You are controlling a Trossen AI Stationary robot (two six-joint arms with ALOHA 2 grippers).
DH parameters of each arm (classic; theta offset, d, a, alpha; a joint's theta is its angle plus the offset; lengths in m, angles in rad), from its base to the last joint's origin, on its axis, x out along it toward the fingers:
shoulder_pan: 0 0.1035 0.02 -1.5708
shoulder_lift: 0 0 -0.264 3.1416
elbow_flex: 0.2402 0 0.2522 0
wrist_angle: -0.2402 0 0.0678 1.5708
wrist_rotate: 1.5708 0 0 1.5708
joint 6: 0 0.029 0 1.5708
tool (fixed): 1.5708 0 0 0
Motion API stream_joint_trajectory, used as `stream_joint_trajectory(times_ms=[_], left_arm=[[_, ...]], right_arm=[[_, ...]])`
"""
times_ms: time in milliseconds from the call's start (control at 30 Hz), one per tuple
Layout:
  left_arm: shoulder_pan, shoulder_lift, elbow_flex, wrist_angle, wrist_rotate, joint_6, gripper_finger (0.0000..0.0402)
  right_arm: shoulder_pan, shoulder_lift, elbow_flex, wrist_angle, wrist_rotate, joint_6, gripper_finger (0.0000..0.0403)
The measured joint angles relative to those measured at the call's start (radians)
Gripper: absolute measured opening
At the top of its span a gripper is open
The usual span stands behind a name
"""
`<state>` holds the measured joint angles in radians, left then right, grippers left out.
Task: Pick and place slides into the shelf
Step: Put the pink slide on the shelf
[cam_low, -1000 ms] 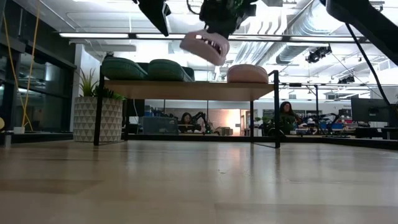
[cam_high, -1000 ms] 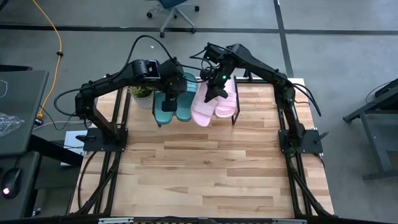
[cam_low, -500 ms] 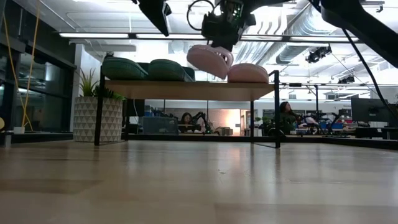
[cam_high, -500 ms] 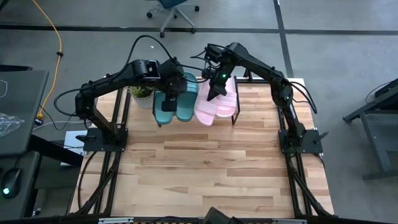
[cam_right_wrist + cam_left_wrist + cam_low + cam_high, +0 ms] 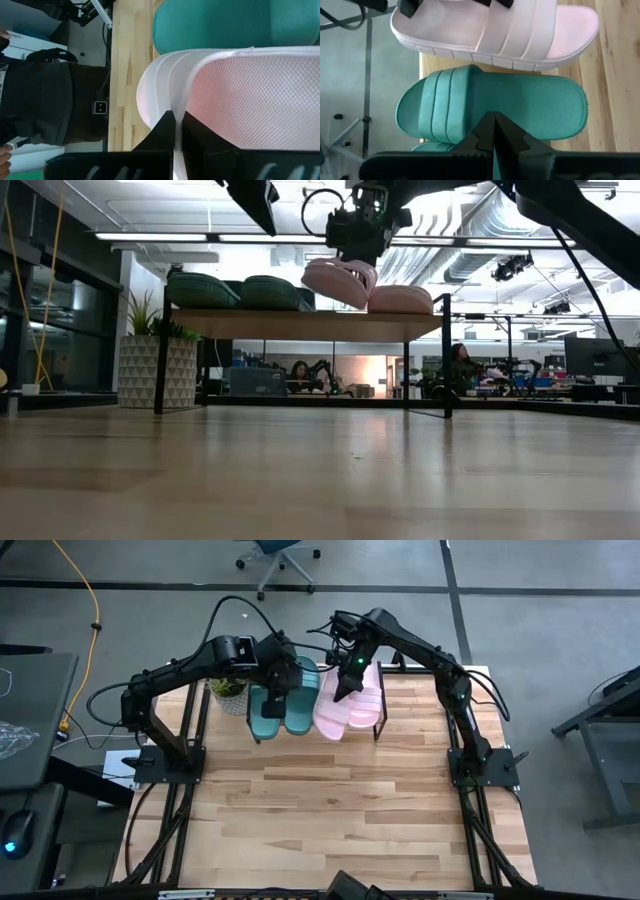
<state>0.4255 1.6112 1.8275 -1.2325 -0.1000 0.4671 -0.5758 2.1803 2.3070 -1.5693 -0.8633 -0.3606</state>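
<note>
The wooden table [image 5: 330, 800] carries the shelf [image 5: 300, 323] at its far edge, with a potted plant [image 5: 146, 365] just to its left. On the shelf's plank two teal slides [image 5: 283, 705] lie side by side on the left half, toes pointing to the far side, and one pink slide [image 5: 400, 299] rests on the right end, so the only free slot is the gap between them. Over that gap the right gripper [image 5: 345, 680] carries the last pink slide [image 5: 338, 281], its fingers pinched together on the strap (the right wrist view shows the ribbed band right against them). The slide hangs tilted, its low end close to the plank and beside its pink mate, probably so that it can be set down into the gap without knocking its neighbours. The left gripper [image 5: 275, 675] hovers above the teal pair, its fingers closed together and holding nothing, apparently waiting out of the way.
</note>
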Motion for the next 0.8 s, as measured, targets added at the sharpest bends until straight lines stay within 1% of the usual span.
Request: stream_joint_trajectory(times_ms=[100,200,533,667,800], left_arm=[[0.000,0.000,0.000,0.005,0.006,0.000,0.0000],[0.000,0.000,0.000,0.005,0.006,0.000,0.0000],[0.000,0.000,0.000,0.005,0.015,0.000,0.0000],[0.000,0.000,0.000,0.005,0.016,0.000,0.0000],[0.000,0.000,0.000,0.005,0.021,0.000,0.0000]], right_arm=[[0.001,0.000,0.000,0.010,0.014,0.004,0.0003],[0.001,0.000,0.000,0.010,0.022,0.004,0.0015],[0.002,0.000,0.000,0.033,0.124,0.034,0.0088],[0.002,0.000,0.002,0.053,0.129,0.046,0.0108],[0.002,0.000,0.002,0.066,0.127,0.049,0.0114]])
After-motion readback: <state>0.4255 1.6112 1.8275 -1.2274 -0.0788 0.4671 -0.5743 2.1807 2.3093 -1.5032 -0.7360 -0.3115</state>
